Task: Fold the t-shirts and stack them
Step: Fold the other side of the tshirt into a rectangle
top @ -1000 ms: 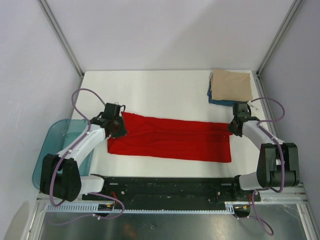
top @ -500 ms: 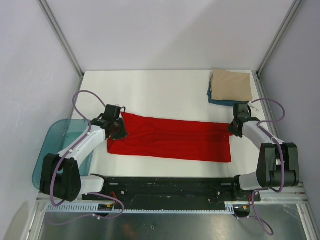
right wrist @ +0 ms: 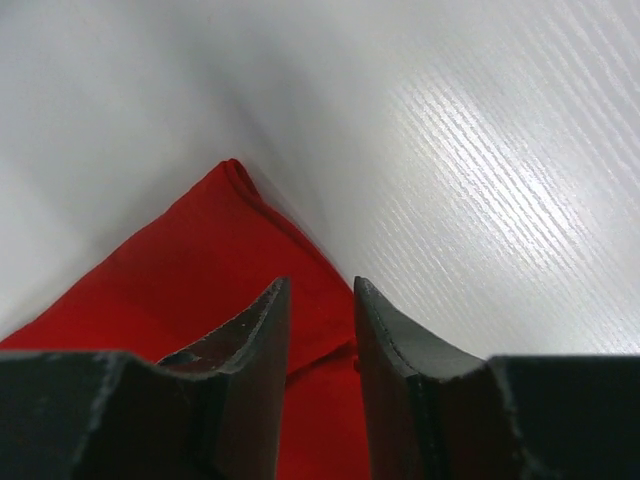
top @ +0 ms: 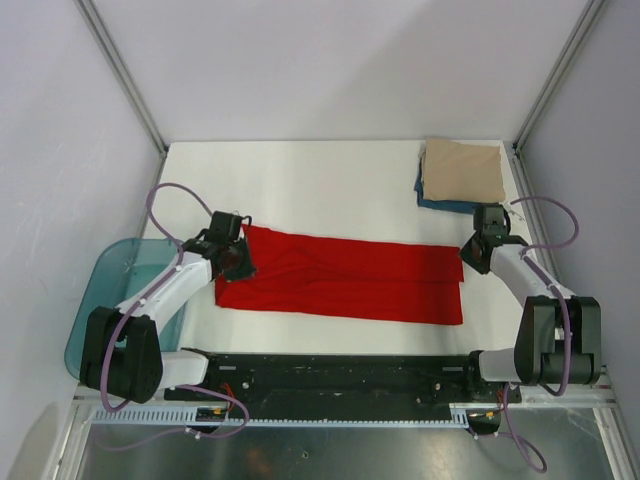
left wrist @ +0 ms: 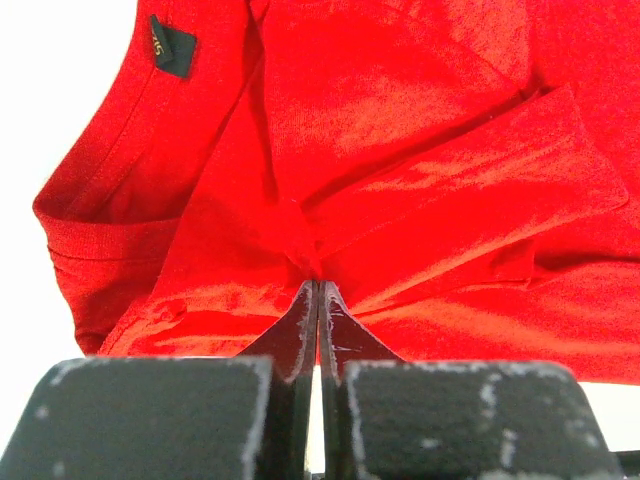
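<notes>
With left gripper (left wrist: 318, 290), pinched red shirt (top: 340, 278); with right gripper (right wrist: 320, 300), hovered open over corner. Mid-fold; probably needed crosswise fold next.

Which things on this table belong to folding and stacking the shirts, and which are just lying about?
Belongs to the job:
red t-shirt
tan t-shirt
dark blue t-shirt, under the tan one

Just lying about:
teal plastic tub

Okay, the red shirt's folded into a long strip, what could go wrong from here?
Only the left gripper pinches the red shirt; the right gripper is open over its corner, so lifting now could undo the fold. The left pinch bunches the cloth into creases, which may drag unevenly.
</notes>
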Robot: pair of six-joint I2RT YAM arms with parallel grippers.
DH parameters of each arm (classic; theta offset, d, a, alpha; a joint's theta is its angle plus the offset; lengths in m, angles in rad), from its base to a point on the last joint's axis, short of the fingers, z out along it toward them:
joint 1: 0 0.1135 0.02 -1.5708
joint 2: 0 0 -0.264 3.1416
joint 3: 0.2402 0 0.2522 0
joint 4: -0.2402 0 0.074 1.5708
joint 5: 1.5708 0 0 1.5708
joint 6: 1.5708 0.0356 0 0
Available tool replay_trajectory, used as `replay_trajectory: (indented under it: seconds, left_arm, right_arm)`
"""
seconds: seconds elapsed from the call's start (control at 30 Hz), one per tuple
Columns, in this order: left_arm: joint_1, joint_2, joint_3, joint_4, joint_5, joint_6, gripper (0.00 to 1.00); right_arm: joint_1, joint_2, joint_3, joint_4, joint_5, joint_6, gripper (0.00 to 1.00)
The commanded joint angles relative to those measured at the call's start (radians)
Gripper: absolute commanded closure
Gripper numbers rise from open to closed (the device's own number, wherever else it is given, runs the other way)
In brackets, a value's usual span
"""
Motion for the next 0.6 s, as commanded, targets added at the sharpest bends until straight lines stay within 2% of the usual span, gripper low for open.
replay_trajectory:
  seconds: [0.0, 0.23, 0.4, 0.57]
  left_arm:
    - [-0.003, -0.01, -0.01, 0.014, 0.01, -0.007, 1.0]
    - [-0.004, -0.011, -0.012, 0.016, 0.006, -0.011, 1.0]
    - [-0.003, -0.008, -0.014, 0.016, -0.011, -0.023, 1.0]
    - [-0.002, -0.008, -0.013, 0.015, -0.052, -0.059, 1.0]
  right_arm:
    - [0.003, 0.052, 0.05, 0.039, -0.016, -0.005, 0.65]
    - [0.007, 0.141, 0.102, 0.073, -0.039, -0.013, 0.66]
    - [0.011, 0.135, 0.114, 0.076, -0.055, -0.003, 0.67]
    - [0.071, 0.126, 0.116, 0.081, -0.067, 0.015, 0.71]
